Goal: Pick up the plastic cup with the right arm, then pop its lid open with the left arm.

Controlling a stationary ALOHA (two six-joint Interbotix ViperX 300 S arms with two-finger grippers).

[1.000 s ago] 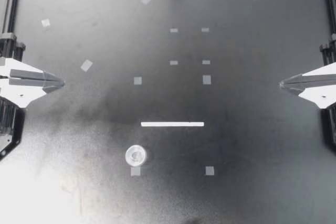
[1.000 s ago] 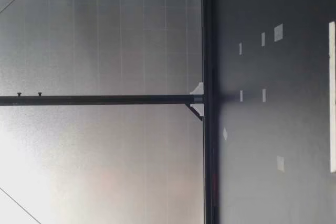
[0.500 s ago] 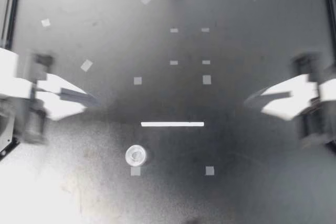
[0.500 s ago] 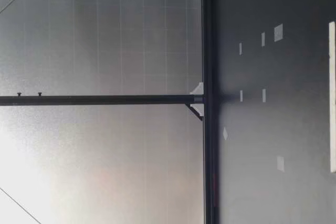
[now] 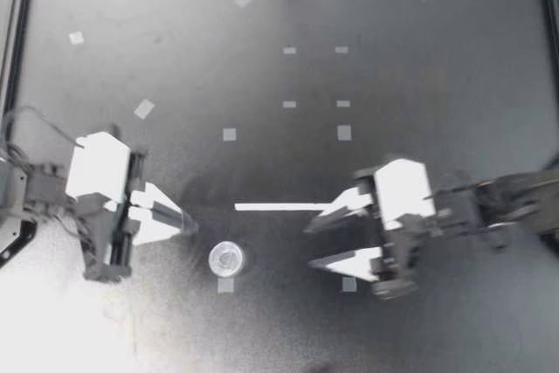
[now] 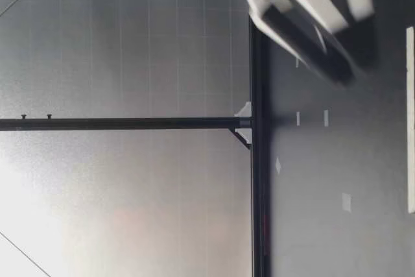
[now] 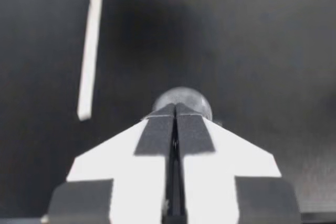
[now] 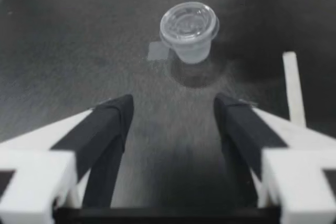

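The cup [image 5: 226, 259] stands upright on the bench [image 5: 419, 85] with its lid on, between the white strip [image 5: 286, 207] and a tape square [image 5: 225, 285] that lies just beside it.

The left end effector [image 5: 190, 226] is fully closed and holds nothing. Its tip is near the cup, on the cup's left side, and does not touch it. In the left wrist view the cup [image 7: 182, 100] is just ahead of the closed fingers and partly hidden by them.

The right end effector [image 5: 311, 246] is wide open and also holds nothing. It points at the cup from the right and is apart from it. In the top view one finger covers the right end of the strip. In the right wrist view the cup [image 8: 189, 30] is ahead of the open fingers, about in the middle of the gap.
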